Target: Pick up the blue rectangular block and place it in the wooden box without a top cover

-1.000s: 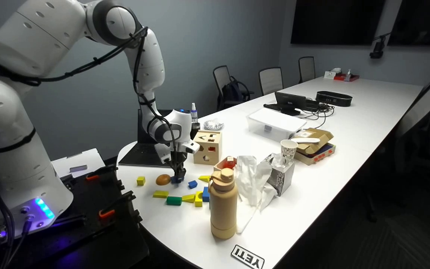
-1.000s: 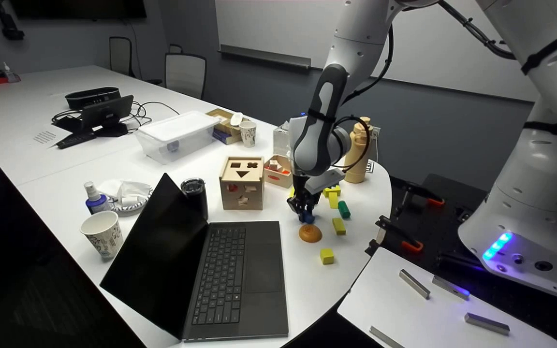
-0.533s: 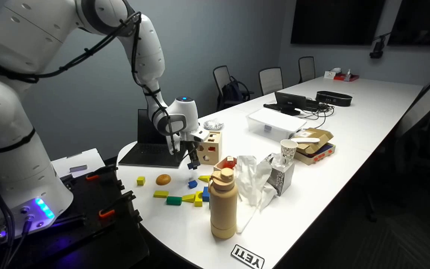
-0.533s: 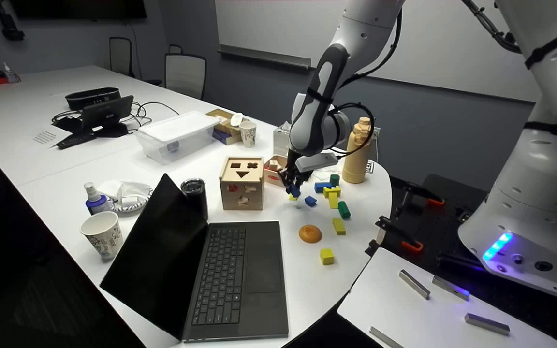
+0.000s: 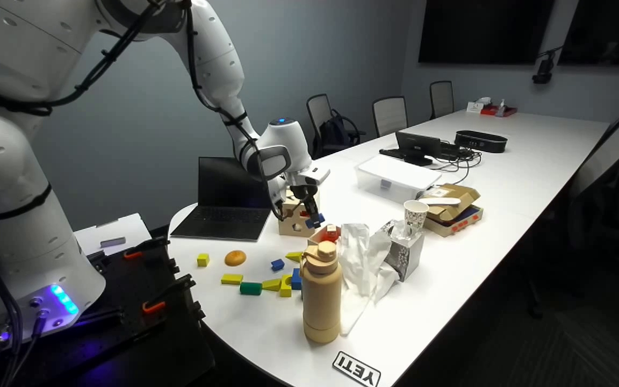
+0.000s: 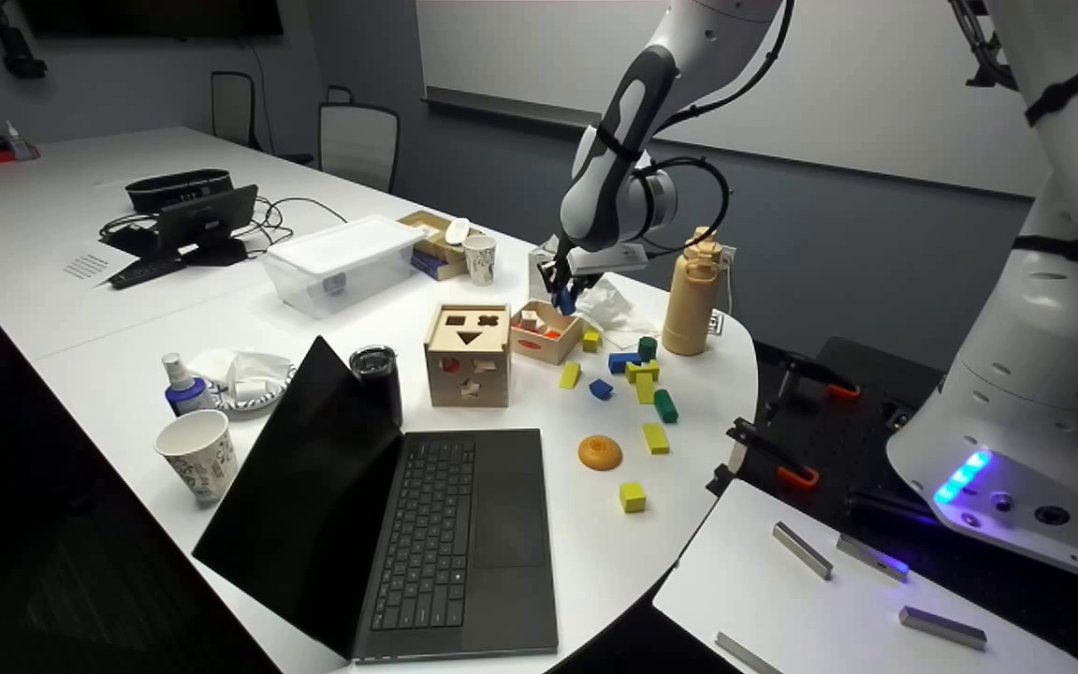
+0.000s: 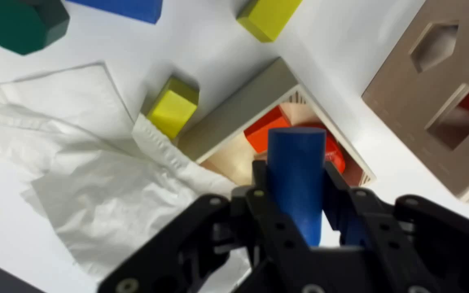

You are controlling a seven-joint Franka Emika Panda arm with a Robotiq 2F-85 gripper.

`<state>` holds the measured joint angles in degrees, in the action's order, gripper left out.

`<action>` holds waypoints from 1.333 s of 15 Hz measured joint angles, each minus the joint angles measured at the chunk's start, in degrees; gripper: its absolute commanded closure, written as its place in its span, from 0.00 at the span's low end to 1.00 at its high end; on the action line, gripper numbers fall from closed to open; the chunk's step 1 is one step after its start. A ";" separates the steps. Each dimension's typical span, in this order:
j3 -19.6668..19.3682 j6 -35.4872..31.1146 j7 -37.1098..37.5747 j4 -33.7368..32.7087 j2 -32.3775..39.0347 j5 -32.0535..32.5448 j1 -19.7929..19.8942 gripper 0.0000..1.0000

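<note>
Placement risks before release

I have the gripper (image 7: pixel 295 173) closed to the width of the blue block (image 7: pixel 296 191), jaws against opposite faces. The block hangs clear of the table (image 6: pixel 595 534), above or nearly above the low open wooden box (image 6: pixel 544 351), which I take as the target.

1. Off-centre release: I cannot tell whether the block lies wholly within the rim. If I open early, it may strike a wall and tumble outside.
2. Uneven landing: red pieces (image 7: pixel 264 130) occupy part of the box floor. A drop onto them may make the block bounce or lodge tilted.
3. Side contact: the lidded cube (image 6: pixel 468 374) stands just beside the box. Drifting that way on descent may shove it.
4. Snag: white paper (image 7: pixel 108 183) lies close by, on the side away from the cube. Low jaws may drag it
</note>
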<state>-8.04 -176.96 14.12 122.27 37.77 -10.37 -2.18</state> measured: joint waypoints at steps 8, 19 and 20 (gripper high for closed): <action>-3.20 6.28 2.11 -8.92 3.96 0.11 -1.88 0.92; -3.28 7.36 6.61 -14.15 9.45 0.04 -1.97 0.05; -3.28 7.44 6.61 -14.32 9.45 0.04 -2.02 0.01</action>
<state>-11.31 -169.53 20.73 107.95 47.22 -10.34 -4.20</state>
